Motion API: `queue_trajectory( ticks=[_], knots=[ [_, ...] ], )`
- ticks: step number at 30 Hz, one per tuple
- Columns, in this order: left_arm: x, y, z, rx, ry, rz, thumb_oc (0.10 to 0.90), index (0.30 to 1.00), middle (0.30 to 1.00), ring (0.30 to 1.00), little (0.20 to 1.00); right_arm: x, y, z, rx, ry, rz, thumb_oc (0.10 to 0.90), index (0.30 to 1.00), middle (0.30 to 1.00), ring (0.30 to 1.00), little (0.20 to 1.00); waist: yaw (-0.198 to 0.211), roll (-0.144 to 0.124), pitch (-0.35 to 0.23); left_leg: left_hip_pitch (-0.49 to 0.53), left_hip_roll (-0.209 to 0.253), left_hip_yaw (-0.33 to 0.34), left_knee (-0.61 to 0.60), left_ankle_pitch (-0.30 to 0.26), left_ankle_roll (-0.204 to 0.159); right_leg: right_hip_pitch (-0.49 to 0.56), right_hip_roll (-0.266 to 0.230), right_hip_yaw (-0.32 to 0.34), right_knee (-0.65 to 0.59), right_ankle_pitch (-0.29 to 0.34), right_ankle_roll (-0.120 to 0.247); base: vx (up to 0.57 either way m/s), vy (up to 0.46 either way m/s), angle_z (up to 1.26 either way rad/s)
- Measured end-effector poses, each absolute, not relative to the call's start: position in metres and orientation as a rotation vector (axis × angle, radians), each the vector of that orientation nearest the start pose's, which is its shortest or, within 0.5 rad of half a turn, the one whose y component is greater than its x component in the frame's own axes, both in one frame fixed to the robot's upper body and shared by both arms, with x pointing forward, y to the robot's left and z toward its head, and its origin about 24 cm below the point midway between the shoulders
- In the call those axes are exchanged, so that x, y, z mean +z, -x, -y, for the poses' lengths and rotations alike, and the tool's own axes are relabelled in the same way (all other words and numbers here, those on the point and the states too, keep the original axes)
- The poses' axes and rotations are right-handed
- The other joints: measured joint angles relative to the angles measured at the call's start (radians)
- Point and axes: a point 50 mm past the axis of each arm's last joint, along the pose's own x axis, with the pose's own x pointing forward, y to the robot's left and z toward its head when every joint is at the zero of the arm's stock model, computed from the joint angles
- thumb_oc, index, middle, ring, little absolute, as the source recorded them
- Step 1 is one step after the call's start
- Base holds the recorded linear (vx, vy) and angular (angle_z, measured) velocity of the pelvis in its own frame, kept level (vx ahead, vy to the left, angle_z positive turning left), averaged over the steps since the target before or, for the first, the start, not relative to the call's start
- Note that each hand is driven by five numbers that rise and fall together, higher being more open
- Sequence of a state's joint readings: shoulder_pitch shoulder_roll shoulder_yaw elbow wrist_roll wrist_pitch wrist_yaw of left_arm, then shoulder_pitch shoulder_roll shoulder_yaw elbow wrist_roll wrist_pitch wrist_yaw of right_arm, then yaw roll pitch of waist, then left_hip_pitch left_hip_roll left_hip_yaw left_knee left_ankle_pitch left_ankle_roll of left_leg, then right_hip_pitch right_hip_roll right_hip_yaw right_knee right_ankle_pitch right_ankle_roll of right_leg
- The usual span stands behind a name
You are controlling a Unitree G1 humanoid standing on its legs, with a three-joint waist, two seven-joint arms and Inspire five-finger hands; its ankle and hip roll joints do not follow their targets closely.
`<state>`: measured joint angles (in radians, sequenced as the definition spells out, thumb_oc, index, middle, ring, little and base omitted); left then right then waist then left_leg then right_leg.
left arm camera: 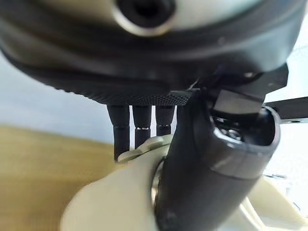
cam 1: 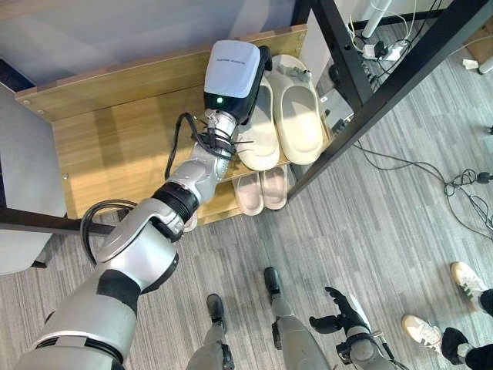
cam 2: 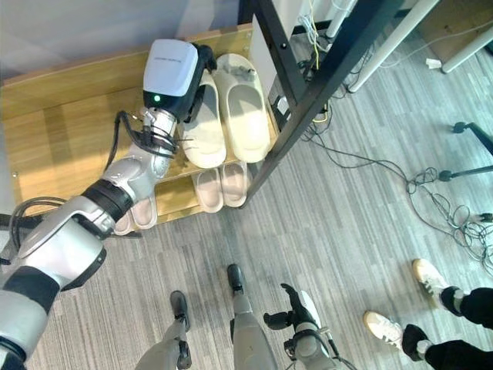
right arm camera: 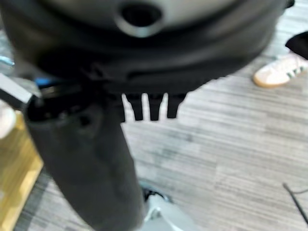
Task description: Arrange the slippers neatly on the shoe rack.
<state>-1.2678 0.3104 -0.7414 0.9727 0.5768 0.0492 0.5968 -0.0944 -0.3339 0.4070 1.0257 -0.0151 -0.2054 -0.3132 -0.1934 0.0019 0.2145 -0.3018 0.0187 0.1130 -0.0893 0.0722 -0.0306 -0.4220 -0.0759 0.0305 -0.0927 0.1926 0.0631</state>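
The wooden shoe rack (cam 1: pixel 115 139) stands against the wall, a black metal frame (cam 1: pixel 370 85) crossing just beside its right end. On the top shelf lie 2 cream slippers side by side: the right slipper (cam 1: pixel 298 112) rests free, and the left slipper (cam 1: pixel 258 131) sits touching it, under the robot's reach. A pair of pink slippers (cam 1: pixel 260 190) shows on the shelf below.

The left hand (left arm camera: pixel 211 159) is stretched out over the left cream slipper; in its wrist view the fingers (left arm camera: pixel 134 127) run straight down to the slipper's far rim while the thumb lies along its top. Straight fingers suggest a push or a nudge, not a grip. The right hand (cam 1: pixel 343 314) hangs low over the floor, fingers loose and spread, holding nothing.

I judge the step in hand to be squaring the left slipper against its mate. The next move calls for a gentle push, then lifting away without dragging it.

The hand's casing hides the contact in the head views, and the lower shelf is mostly covered.
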Motion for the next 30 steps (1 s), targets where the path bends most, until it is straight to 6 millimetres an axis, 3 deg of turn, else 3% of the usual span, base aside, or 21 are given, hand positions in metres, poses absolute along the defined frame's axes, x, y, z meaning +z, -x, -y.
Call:
queue_trajectory(
  ticks=[11, 20, 30],
  knots=[
    [0.224, -0.408, -0.073, 0.192, -1.332, 0.681, 0.8, 0.9, 0.9, 0.9, 0.9, -0.118, -0.178, 0.221, 0.003, 0.635, -0.679, 0.8, 0.9, 0.9, 0.9, 0.9, 0.001, 0.001, -0.001, 0.022, 0.002, -0.01, 0.0, 0.002, -0.001, 0.029, -0.004, -0.011, 0.0, 0.001, -0.002, 0.0, -0.002, 0.01],
    [0.211, -0.402, -0.076, 0.18, -1.184, 0.642, 0.8, 0.9, 0.9, 0.9, 0.9, -0.119, -0.176, 0.223, -0.005, 0.64, -0.7, 0.8, 0.9, 0.9, 0.9, 0.9, 0.007, 0.001, -0.002, 0.042, 0.003, -0.011, 0.0, 0.007, -0.002, 0.048, -0.002, -0.014, 0.0, 0.004, -0.006, 0.0, 0.0, 0.0],
    [0.221, -0.394, -0.069, 0.166, -1.148, 0.719, 0.8, 0.9, 0.9, 0.9, 0.9, -0.125, -0.168, 0.227, 0.001, 0.652, -0.761, 0.8, 0.9, 0.9, 0.9, 0.9, 0.015, 0.001, -0.002, 0.053, 0.002, -0.016, 0.0, 0.012, -0.001, 0.064, -0.001, -0.023, 0.0, 0.006, -0.008, 0.0, 0.0, 0.02]
  ],
)
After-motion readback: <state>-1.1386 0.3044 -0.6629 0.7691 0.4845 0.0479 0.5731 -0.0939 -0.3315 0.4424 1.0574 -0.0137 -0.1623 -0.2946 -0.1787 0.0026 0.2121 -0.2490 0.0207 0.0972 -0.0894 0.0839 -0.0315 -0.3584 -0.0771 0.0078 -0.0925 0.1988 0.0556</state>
